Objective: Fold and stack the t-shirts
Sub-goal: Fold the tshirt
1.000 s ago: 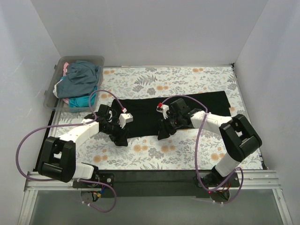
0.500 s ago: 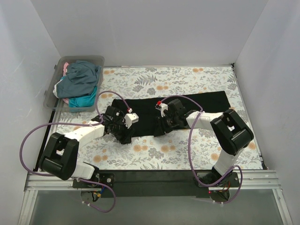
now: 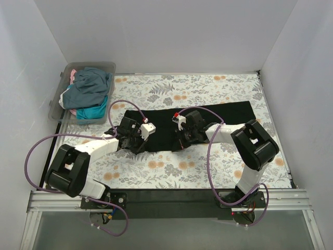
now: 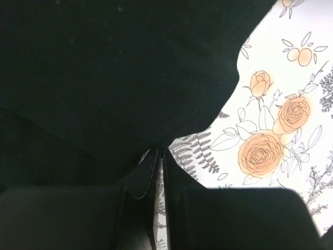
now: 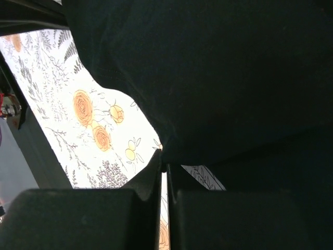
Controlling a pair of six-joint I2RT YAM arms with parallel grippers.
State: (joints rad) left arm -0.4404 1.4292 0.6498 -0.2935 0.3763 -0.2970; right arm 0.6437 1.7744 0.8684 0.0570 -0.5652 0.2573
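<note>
A black t-shirt (image 3: 229,115) lies spread flat across the middle of the floral table covering (image 3: 208,166). My left gripper (image 3: 138,145) sits at its near edge on the left and is shut on the cloth. In the left wrist view the left gripper's (image 4: 160,152) tips pinch the black t-shirt's (image 4: 104,78) edge. My right gripper (image 3: 181,142) is at the near edge around the middle. In the right wrist view the right gripper (image 5: 164,162) is shut on the black t-shirt's (image 5: 218,67) hem. Slate-blue (image 3: 91,83), teal (image 3: 93,112) and pink (image 3: 73,75) t-shirts lie bunched in the bin.
The clear plastic bin (image 3: 56,101) stands at the far left corner of the table. White walls close in the left, far and right sides. Purple cables loop from both arms over the near part of the covering.
Both grippers went from open to shut on the black t-shirt's near edge. Both arms drew in a little towards the shirt.
</note>
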